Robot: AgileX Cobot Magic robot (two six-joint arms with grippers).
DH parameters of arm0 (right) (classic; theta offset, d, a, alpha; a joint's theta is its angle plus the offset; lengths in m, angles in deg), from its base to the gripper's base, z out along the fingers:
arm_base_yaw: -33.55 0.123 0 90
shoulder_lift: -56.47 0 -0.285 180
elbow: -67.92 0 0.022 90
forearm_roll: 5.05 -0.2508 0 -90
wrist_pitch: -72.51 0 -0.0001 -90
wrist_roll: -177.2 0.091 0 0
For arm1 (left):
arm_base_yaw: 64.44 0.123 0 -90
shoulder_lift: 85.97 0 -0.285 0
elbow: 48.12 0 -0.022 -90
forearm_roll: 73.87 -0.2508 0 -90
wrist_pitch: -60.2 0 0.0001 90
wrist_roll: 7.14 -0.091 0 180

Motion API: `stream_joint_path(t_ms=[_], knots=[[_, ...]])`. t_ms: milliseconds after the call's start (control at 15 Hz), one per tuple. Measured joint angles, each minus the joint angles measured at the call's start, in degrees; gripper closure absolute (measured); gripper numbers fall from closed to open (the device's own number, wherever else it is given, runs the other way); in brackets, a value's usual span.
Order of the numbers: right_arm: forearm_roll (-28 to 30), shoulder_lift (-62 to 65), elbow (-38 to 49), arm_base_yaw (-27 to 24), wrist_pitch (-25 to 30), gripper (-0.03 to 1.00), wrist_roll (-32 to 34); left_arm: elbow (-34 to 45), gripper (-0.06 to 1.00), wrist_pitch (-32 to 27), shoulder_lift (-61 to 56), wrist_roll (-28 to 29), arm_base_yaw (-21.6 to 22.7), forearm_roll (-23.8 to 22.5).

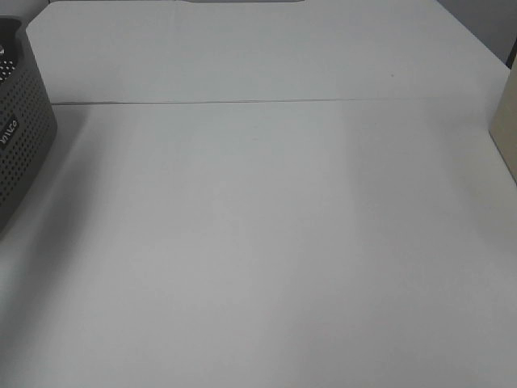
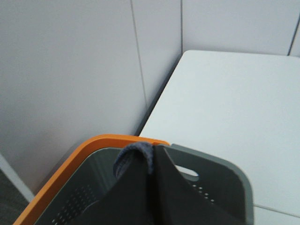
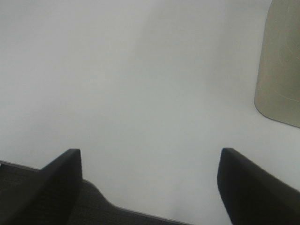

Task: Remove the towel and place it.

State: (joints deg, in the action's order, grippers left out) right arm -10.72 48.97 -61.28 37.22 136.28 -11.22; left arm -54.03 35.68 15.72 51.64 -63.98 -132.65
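White table [image 1: 266, 226] fills nearly all of the high view, with a thin seam running across its far half. At the left edge a grey basket [image 1: 24, 137] with a wall full of small holes is partly cut off by the frame, and at the right edge a pale beige object [image 1: 505, 129] just pokes in; I cannot tell what it is. Neither arm appears from up there. Seen from the left wrist, the left gripper [image 2: 153, 154] has its two dark fingers pressed together, pinching a small fold of the towel [image 2: 133, 157], a dark navy loop of cloth bunched at the fingertips. That fold sits just above the basket's open top, near its handle slot. An orange rim [image 2: 89, 145] curves around the basket's outer side, with pale wall panels behind. Seen from the right wrist, the right gripper [image 3: 150, 159] has its fingers spread wide with nothing between them, over bare table near the beige object.
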Motion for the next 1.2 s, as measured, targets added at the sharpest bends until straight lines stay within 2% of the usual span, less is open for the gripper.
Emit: stream_joint_path(t_ms=[333, 533, 600, 733, 800, 1000, 1067, 1133, 1200], knots=[[0.0, 0.0, 0.0, 0.0, 0.0, 0.2, 0.0, -2.8, 0.94, 2.3, -2.3, -0.2, -5.1, -5.8], [0.0, 0.0, 0.0, 0.0, 0.0, 0.2, 0.0, -6.8, 0.94, 6.4, -2.5, -0.2, -7.7, -7.2], [0.0, 0.0, 0.0, 0.0, 0.0, 0.2, 0.0, -8.3, 0.94, 9.4, -2.5, -0.3, -8.5, -7.3], [0.0, 0.0, 0.0, 0.0, 0.0, 0.2, 0.0, -9.2, 0.94, 19.0, -2.5, -0.3, -8.9, -7.4], [0.0, 0.0, 0.0, 0.0, 0.0, 0.2, 0.0, -9.2, 0.94, 27.3, -2.5, -0.3, -8.9, -7.4], [0.0, 0.0, 0.0, 0.0, 0.0, 0.2, 0.0, -9.2, 0.94, 38.4, -2.5, 1.1, -8.9, -8.1], [-0.3, 0.0, 0.0, 0.0, 0.0, 0.2, 0.0, -9.2, 0.94, 41.1, -2.5, 3.9, -8.9, -9.5], [-1.4, 0.0, 0.0, 0.0, 0.0, 0.2, 0.0, -9.2, 0.94, 44.8, -2.5, 8.6, -8.9, -13.3], [-2.2, 0.0, 0.0, 0.0, 0.0, 0.2, 0.0, -9.2, 0.94, 46.8, -2.5, 10.8, -8.9, -15.8]])
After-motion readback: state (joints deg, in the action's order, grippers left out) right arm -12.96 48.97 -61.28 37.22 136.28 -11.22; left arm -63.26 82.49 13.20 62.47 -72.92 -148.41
